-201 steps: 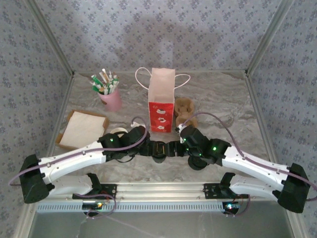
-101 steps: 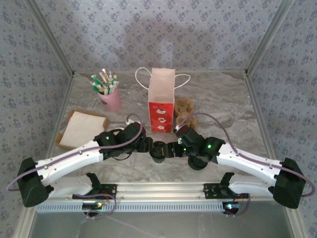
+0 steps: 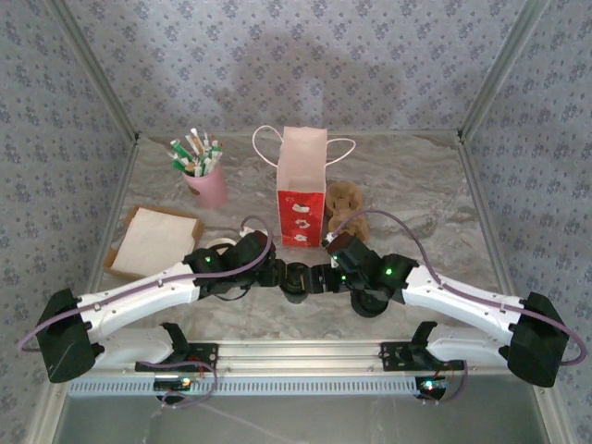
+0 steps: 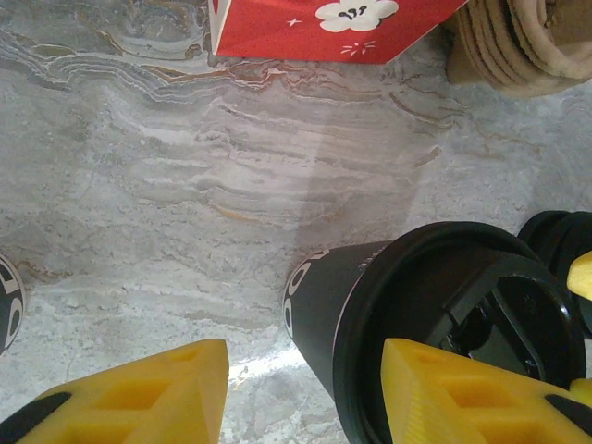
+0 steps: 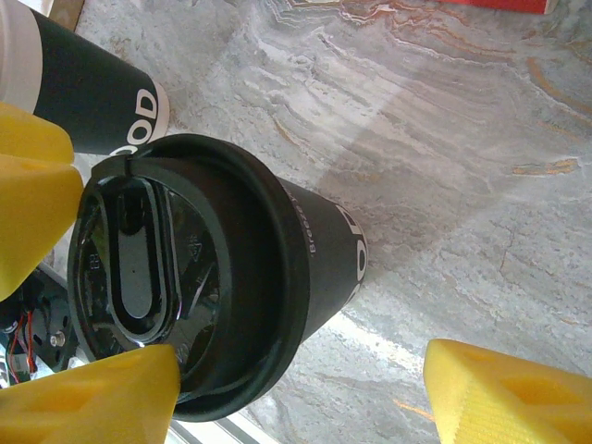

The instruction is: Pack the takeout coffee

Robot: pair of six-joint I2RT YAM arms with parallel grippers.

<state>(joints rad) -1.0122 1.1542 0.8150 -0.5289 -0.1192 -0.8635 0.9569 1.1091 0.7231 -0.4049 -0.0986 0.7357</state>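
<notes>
The takeout coffee (image 3: pixel 296 277) is a dark paper cup with white lettering and a round black lid, upright on the marble table in front of the red-and-white paper bag (image 3: pixel 302 190). My left gripper (image 3: pixel 276 274) hangs at its left and my right gripper (image 3: pixel 319 276) at its right, both low over it. In the left wrist view the cup (image 4: pixel 370 314) stands at the right, the right yellow finger (image 4: pixel 462 388) over its lid, jaws of the left gripper (image 4: pixel 301 375) apart. In the right wrist view the cup (image 5: pixel 277 277) sits by the left finger (image 5: pixel 92 398); the right gripper (image 5: pixel 301 370) is wide open.
A second dark cup (image 3: pixel 219 246) stands under the left arm and a stack of black lids (image 3: pixel 370 303) under the right arm. A pink cup of sachets (image 3: pixel 205 180) is back left, a napkin tray (image 3: pixel 153 242) at the left, and a brown bundle (image 3: pixel 345 208) beside the bag.
My left gripper's jaws have narrowed. The right arm has barely moved. The cup has stayed in place.
</notes>
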